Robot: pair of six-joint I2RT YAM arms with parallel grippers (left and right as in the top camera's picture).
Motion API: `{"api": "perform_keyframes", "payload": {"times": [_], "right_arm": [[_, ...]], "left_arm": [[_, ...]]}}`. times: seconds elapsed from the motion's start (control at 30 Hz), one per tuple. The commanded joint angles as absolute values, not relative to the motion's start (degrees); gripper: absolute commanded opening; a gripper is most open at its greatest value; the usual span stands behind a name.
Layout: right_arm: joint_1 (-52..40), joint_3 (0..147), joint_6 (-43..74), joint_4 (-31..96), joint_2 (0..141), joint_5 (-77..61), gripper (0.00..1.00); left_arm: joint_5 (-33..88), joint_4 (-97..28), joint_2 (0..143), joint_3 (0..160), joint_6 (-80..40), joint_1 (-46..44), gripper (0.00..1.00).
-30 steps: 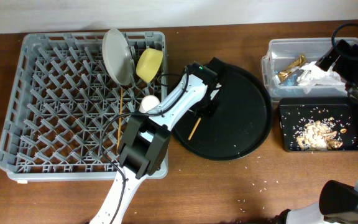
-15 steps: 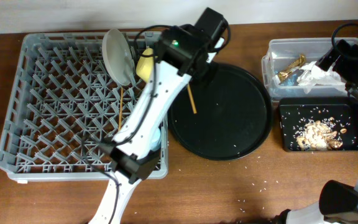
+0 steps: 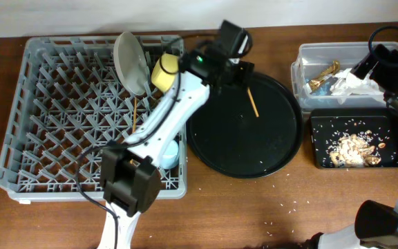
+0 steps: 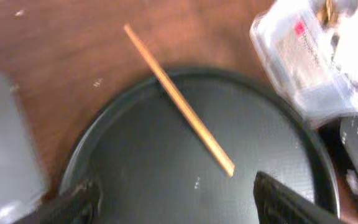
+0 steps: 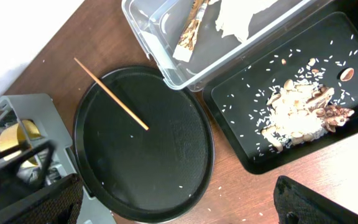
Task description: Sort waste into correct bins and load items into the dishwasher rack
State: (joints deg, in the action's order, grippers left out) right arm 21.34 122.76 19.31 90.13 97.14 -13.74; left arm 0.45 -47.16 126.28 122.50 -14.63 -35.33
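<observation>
- Swung rightward since half a second ago, the left arm (image 3: 178,111) now reaches over the far rim of the large round black tray (image 3: 254,149). Its pincer (image 4: 178,200) stands spread, with nothing between the fingers.
- Biggest on the desk (image 3: 268,207) is the large square grey plastic dishwasher rack (image 3: 47,104), at the left.
- At the right, the clear plastic rectangular tub (image 3: 323,50) holds crumpled white paper napkins (image 3: 354,81) and a gold wrapper (image 3: 323,71). Just in front of it, the shallow black rectangular tray (image 3: 392,128) holds brownish crumbly food scraps (image 3: 354,146).
- The right pincer (image 5: 173,205) hangs above those two bins, fingers wide apart and empty.
- A pale grey round plate (image 3: 130,62) stands upright at the rack's far edge, with the yellow bowl (image 3: 164,71) just beside it.
- A small light-blue cup (image 3: 173,155) peeks out from under the left arm, in the rack.
- One thin wooden chopstick (image 3: 253,102) has shifted rightward over the round tray and is free of the fingers; whether it lies flat I cannot tell. A second chopstick (image 3: 134,117) lies in the rack.
</observation>
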Motion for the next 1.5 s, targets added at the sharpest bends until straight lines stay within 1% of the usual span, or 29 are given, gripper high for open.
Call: {"api": "perform_keyframes", "payload": {"times": [0.0, 0.1, 0.17, 0.27, 0.33, 0.37, 0.47, 0.63, 0.7, 0.8, 1.0, 1.03, 1.1, 1.13, 1.17, 1.23, 1.27, 1.3, 1.4, 1.47], "right_arm": [[21.41, 122.96, 19.57, 90.24, 97.27, -13.21, 0.99], [21.41, 122.96, 19.57, 90.24, 97.27, -13.21, 0.98], [21.41, 122.96, 19.57, 90.24, 97.27, -13.21, 0.99], [21.41, 122.96, 19.57, 90.24, 97.27, -13.21, 0.98], [21.41, 122.96, 19.57, 90.24, 97.27, -13.21, 0.99], [21.41, 122.96, 19.57, 90.24, 97.27, -13.21, 0.98], [21.41, 122.96, 19.57, 90.24, 97.27, -13.21, 0.98], [21.41, 122.96, 19.57, 90.24, 97.27, -13.21, 0.98], [21.41, 122.96, 19.57, 90.24, 97.27, -13.21, 0.98], [21.41, 122.96, 19.57, 90.24, 97.27, -13.21, 0.99], [21.41, 122.96, 19.57, 90.24, 97.27, -13.21, 0.98], [21.41, 122.96, 19.57, 90.24, 97.27, -13.21, 0.98], [21.41, 122.96, 19.57, 90.24, 97.27, -13.21, 0.98], [21.41, 122.96, 19.57, 90.24, 97.27, -13.21, 0.99], [21.41, 122.96, 19.57, 90.24, 97.27, -13.21, 0.98], [21.41, 122.96, 19.57, 90.24, 97.27, -13.21, 0.98], [21.41, 122.96, 19.57, 90.24, 97.27, -13.21, 0.98], [21.41, 122.96, 19.57, 90.24, 97.27, -13.21, 0.99], [21.41, 122.96, 19.57, 90.24, 97.27, -13.21, 0.98], [21.41, 122.96, 19.57, 90.24, 97.27, -13.21, 0.98]], "left_arm": [[-1.63, -36.84, 126.74, 114.3, -23.81, -35.48, 0.77], [-2.13, -31.79, 128.44, 113.32, -24.43, -35.92, 0.74], [-1.5, -33.3, 129.64, 115.72, -23.77, -36.47, 0.69], [-1.3, -38.06, 131.52, 121.89, -22.22, -36.86, 0.68], [-2.0, -38.22, 132.79, 122.76, -21.3, -37.43, 0.68], [-3.77, -38.39, 133.51, 122.76, -21.06, -37.95, 0.68], [-14.57, -39.13, 137.91, 122.76, -21.04, -39.77, 0.69], [-16.45, -38.22, 142.67, 122.74, -26.17, -39.7, 0.69], [-17.76, -38.02, 143.83, 122.74, -26.85, -39.7, 0.65], [-19.77, -38.26, 144.46, 122.74, -27.81, -39.7, 0.64], [-19.66, -37.63, 145.97, 122.74, -27.81, -39.77, 0.43], [-19.25, -37.5, 146.34, 122.74, -27.83, -39.77, 0.42], [-18.68, -37.3, 147.22, 122.74, -27.83, -39.75, 0.36], [-18.68, -37.26, 147.44, 122.74, -27.83, -39.75, 0.31], [-18.68, -37.12, 147.55, 122.74, -27.83, -39.75, 0.24], [-18.68, -36.86, 147.55, 122.74, -27.83, -39.77, 0.16], [-18.68, -36.88, 147.55, 122.74, -27.81, -39.75, 0.06], [-18.7, -36.91, 147.55, 122.74, -27.81, -39.75, 0.0], [-18.0, -38.35, 147.46, 123.57, -27.79, -39.75, 0.0], [-17.26, -43.29, 147.22, 127.09, -26.83, -39.68, 0.0]]}}
